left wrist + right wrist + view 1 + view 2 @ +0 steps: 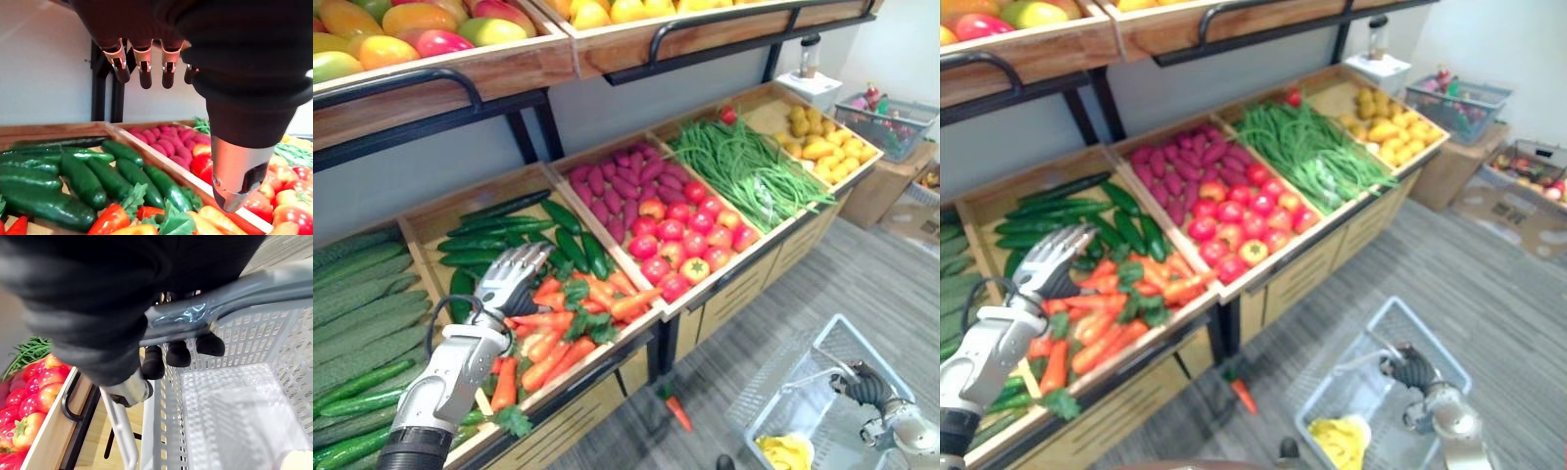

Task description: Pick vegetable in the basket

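Left hand (514, 281) hovers over the produce, arm in from 7 o'clock, straight fingers fanned toward 1 o'clock, nothing held | carrots (548, 357): smooth orange tapers with leafy tops in the wooden crate (592, 377), mostly lying 8-to-2 o'clock, glossy cucumbers (573, 245) at their 12 | right hand (864, 385) at 5 o'clock, fingers curled round the handle (230, 293) of the pale mesh plastic basket (783, 367); the yellow item (785, 452) inside is possibly a pepper.

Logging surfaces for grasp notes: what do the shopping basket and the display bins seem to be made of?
Basket: likely pale grey moulded plastic, smooth finish; walls are a perforated grid. Display bins: apparently unpainted light wood, matte; plank edges show.
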{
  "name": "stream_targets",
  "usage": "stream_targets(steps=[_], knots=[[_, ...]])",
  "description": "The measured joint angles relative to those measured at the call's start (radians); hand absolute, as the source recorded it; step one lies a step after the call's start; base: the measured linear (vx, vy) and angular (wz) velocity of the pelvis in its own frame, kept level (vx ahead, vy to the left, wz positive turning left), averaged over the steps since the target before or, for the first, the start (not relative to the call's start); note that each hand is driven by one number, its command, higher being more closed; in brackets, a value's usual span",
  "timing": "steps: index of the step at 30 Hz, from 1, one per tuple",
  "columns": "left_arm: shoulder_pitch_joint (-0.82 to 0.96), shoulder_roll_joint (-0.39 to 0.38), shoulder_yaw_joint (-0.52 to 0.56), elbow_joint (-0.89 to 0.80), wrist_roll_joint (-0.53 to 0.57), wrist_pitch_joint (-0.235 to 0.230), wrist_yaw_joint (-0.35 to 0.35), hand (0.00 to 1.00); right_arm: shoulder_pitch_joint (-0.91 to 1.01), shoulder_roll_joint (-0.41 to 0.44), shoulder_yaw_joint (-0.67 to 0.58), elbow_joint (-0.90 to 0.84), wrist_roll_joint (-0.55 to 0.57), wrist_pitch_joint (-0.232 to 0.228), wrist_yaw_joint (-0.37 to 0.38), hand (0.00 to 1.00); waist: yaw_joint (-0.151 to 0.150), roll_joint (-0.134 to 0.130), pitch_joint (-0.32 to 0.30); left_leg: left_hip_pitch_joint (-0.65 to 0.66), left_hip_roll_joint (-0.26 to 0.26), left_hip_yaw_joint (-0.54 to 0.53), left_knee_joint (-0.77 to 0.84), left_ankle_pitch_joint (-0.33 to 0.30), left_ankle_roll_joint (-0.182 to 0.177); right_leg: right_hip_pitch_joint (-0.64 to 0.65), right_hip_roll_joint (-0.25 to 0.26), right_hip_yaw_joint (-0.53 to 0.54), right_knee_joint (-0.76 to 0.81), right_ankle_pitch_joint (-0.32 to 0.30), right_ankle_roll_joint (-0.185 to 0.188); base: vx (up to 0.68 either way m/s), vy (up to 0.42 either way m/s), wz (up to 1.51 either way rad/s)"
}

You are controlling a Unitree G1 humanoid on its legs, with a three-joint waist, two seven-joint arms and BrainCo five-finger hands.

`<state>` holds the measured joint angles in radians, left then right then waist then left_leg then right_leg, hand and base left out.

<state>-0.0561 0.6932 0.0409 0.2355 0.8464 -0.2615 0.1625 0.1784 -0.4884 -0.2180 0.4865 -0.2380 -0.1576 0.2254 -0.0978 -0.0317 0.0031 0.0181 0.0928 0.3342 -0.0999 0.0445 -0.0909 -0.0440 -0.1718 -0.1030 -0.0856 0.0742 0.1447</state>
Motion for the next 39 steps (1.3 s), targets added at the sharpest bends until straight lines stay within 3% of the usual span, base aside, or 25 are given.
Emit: stream_targets(steps=[9,16,21,32,33,39], knots=[[-0.038,0.035,-0.083,0.168,0.034,0.001,-0.014,0.0,-0.002,-0.002,0.029,0.001,-0.001,-0.005,-0.011,1.0,-0.005,0.009,0.006,0.001,0.001,0.039,0.003,-0.006,-0.004,-0.015,0.004,0.036,-0.018,0.02,-0.002,-0.01,-0.015,-0.12],[-0.038,0.035,-0.088,0.28,0.034,-0.002,-0.033,0.0,-0.006,-0.028,0.029,0.0,-0.001,-0.009,-0.024,1.0,-0.012,0.028,0.033,-0.004,0.006,0.11,0.003,-0.015,-0.012,-0.069,0.017,0.111,-0.018,0.032,-0.003,-0.03,-0.027,-0.31],[-0.035,0.035,-0.097,0.357,0.034,-0.001,-0.041,0.0,-0.018,-0.055,0.029,0.0,0.0,-0.009,-0.024,1.0,-0.015,0.023,0.052,-0.017,0.01,0.141,0.003,-0.021,-0.018,-0.104,0.026,0.143,-0.018,0.041,-0.004,0.0,-0.037,-0.2],[-0.03,0.035,-0.077,0.448,0.029,0.014,-0.061,0.0,-0.016,-0.089,0.029,-0.004,0.001,-0.022,-0.024,1.0,-0.036,0.027,0.063,-0.012,0.022,0.128,0.004,-0.025,-0.024,-0.11,0.038,0.15,-0.003,0.047,-0.003,0.0,-0.05,-0.06],[-0.029,0.035,-0.071,0.449,0.029,0.019,-0.061,1.0,-0.016,-0.089,0.029,-0.004,0.001,-0.022,-0.024,1.0,-0.035,0.027,0.064,-0.012,0.022,0.127,0.004,-0.025,-0.025,-0.11,0.038,0.15,-0.002,0.047,-0.003,-0.06,-0.05,0.01],[-0.031,0.033,-0.033,0.461,0.029,0.036,-0.058,1.0,-0.019,-0.09,0.029,-0.012,0.001,-0.023,-0.023,1.0,-0.032,0.025,0.079,-0.014,0.024,0.119,0.003,-0.024,-0.024,-0.111,0.039,0.144,-0.003,0.034,-0.012,-0.05,-0.048,0.02]])
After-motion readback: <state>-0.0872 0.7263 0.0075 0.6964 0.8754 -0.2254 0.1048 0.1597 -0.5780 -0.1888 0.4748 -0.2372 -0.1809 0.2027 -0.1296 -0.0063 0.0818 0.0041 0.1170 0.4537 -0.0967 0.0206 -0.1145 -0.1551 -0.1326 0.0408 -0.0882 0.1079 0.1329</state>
